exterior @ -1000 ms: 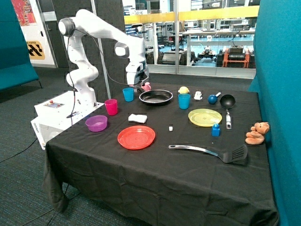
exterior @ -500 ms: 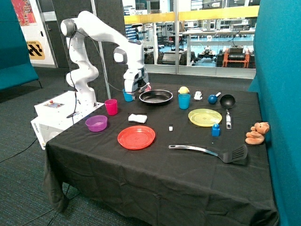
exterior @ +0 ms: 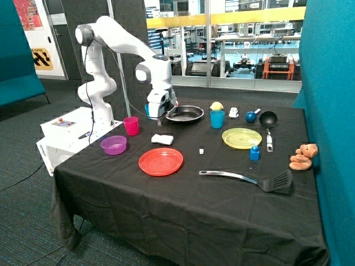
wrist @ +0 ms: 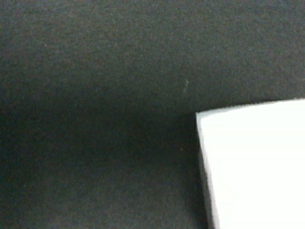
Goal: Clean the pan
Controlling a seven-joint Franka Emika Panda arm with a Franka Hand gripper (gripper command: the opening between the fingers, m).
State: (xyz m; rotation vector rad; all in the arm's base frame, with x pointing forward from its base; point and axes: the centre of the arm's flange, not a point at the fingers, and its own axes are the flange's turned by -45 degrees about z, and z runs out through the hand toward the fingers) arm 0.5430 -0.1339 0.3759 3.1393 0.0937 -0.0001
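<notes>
Hovering beside the pan (exterior: 184, 114), over the white sponge (exterior: 162, 139), the gripper (exterior: 157, 114) hides its fingers, so their state is unclear. Rigid and heavy-looking, the pan seems best grasped by its handle.

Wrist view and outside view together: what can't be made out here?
- Gripper: open or shut unclear; outside view too small, wrist view shows no fingers.
- Wide black frying pan: dirt inside too small to judge, outside view.
- Blue cup: mostly hidden behind the gripper.
- White flat object: cut off by the wrist view's edge.
</notes>
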